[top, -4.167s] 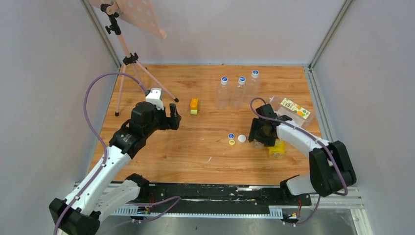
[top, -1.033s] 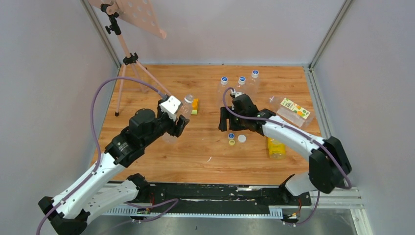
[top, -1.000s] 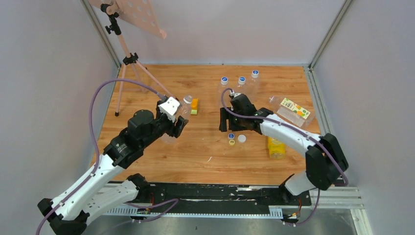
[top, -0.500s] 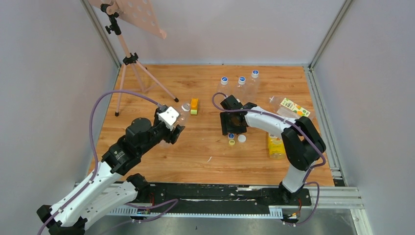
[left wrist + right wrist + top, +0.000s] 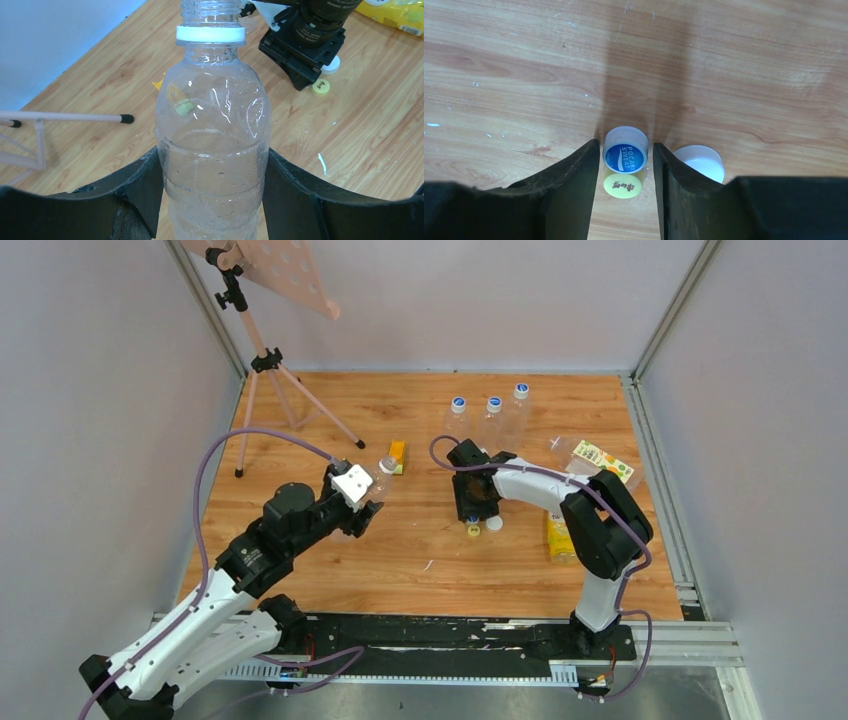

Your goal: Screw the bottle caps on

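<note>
1. Left gripper [image 5: 213,175] is clamped on the clear bottle [image 5: 212,115] at mid-body; neck bare.
2. Right gripper [image 5: 626,146]: jaws slightly apart, straddling the blue cap [image 5: 625,156] on the table [image 5: 724,60]. Yellow cap [image 5: 622,185] and white cap [image 5: 701,162] lie just beside it.
3. The blue cap is probably light, stiff and slick. Pinch its side wall squarely.
</note>
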`<state>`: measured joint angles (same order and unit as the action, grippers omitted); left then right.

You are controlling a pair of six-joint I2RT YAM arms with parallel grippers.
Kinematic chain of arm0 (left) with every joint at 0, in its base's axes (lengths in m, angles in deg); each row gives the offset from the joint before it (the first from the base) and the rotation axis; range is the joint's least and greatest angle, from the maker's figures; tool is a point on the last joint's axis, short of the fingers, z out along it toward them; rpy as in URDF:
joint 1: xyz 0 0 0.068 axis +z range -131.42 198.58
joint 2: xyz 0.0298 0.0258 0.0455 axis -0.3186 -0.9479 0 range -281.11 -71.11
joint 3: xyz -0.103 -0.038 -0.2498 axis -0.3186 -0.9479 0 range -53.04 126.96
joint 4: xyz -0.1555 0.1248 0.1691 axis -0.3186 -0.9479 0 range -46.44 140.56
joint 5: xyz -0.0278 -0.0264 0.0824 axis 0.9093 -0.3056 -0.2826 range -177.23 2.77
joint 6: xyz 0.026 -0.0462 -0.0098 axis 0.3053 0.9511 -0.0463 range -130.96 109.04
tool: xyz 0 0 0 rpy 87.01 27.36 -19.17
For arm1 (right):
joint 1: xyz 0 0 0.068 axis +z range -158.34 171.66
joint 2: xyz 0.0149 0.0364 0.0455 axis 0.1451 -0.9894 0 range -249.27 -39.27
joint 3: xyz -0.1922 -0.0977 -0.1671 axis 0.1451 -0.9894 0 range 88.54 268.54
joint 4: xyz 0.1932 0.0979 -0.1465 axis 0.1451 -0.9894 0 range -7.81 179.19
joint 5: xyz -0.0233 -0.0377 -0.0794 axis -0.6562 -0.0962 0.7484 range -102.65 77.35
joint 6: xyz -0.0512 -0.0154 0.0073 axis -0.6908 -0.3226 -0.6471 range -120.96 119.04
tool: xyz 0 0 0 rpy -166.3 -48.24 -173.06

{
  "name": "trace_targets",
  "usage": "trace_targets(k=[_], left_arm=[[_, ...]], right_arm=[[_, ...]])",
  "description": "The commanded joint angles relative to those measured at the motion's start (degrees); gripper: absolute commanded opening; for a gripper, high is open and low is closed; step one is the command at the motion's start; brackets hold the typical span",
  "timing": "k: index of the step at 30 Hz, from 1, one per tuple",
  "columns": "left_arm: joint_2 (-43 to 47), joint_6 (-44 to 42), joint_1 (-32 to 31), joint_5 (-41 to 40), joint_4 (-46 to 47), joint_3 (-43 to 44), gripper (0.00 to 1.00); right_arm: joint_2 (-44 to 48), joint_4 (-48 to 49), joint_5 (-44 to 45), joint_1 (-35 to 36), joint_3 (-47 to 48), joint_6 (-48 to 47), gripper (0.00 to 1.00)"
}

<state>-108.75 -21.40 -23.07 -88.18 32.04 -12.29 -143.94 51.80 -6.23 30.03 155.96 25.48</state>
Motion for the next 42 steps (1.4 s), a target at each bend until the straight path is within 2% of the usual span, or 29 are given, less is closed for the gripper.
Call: trace_targets(k=[1,5,11,14,21,27,35,42], left_arm=[[-0.26,-0.55,-0.10,2.78,2.87,0.20,0.53],[-0.11,-1.18,-0.10,4.19,3.41,0.07,0.55],[-0.35,-4.01,-0.10,10.57,3.49,-0.05,0.54],[-1.34,-6.05,-0.10,15.14,1.79,1.43,0.53],[-5.57,-10.92,-0.12,25.37,-1.94,5.19,0.50],[-7.11,-14.74,-0.10,30.30,-4.05,8.05,0.50],[-11.62,-16.65,-0.10,35.59,-6.87,12.20,0.50],[-14.19,-16.25,-0.14,39.30,-6.71,14.41,0.50]], right_arm=[[-0.60,1.17,0.89,0.13,0.81,-0.12,0.42],[2.11,1.22,-0.01,0.08,-0.22,-1.45,0.26],[11.65,1.53,-3.89,0.13,-2.17,-6.64,0.18],[17.69,1.66,-9.08,0.04,-2.18,-10.24,0.14],[30.74,1.72,-22.00,0.12,0.82,-21.83,0.12],[39.97,4.23,-35.49,0.21,2.15,-30.09,0.14],[45.39,10.92,-45.87,0.45,-0.23,-38.04,0.12],[45.95,13.83,-51.29,0.79,-0.80,-43.84,0.13]])
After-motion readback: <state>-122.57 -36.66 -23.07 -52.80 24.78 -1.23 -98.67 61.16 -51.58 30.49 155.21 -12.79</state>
